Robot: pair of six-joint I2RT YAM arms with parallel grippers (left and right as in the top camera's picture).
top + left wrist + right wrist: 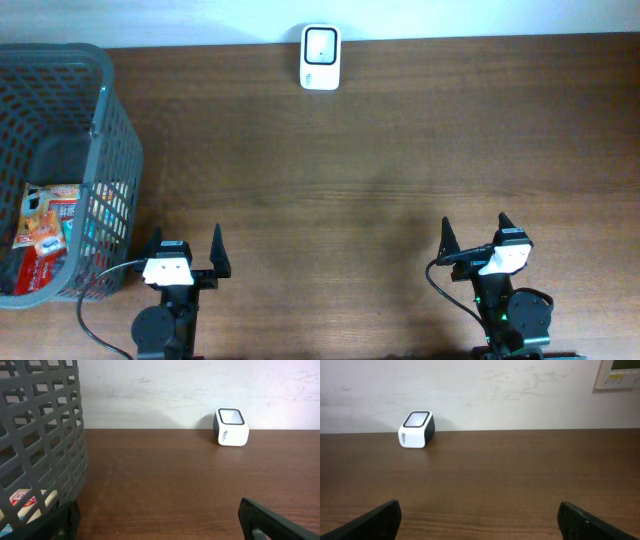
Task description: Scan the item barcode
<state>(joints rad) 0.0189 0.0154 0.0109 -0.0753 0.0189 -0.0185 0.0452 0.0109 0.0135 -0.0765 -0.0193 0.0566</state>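
Nearest the lens are the two claws, both spread wide and holding nothing; the left claw (186,240) hangs just beside the basket's near right corner, while the right claw (475,228) sits well apart from the basket, far off to its right.

Inside the grey mesh basket (118,170), low in its near part, lies the item to scan, a flat packet (48,215) printed in red, orange and white; something teal shows beside it through the mesh, and a dark shape lies further back in the basket, too dim to name.

The white scanner (320,44) stands well to the right of the basket, on the far edge of the brown counter (330,170), its window facing up.

By its look the packet is light and thin, probably card or glossy film; it would likely bend under a hard squeeze and could slip from smooth pads; nothing suggests it is fragile. It lies nearly flat, so a pinch across its thin side at a raised edge seems the surest hold; the upper edge, away from the basket wall, looks most open. The basket's tall sides leave only a descent from above; the left claw is the better placed. No barcode shows on the face in view; I cannot tell where it is, so the hold should leave both broad faces uncovered.
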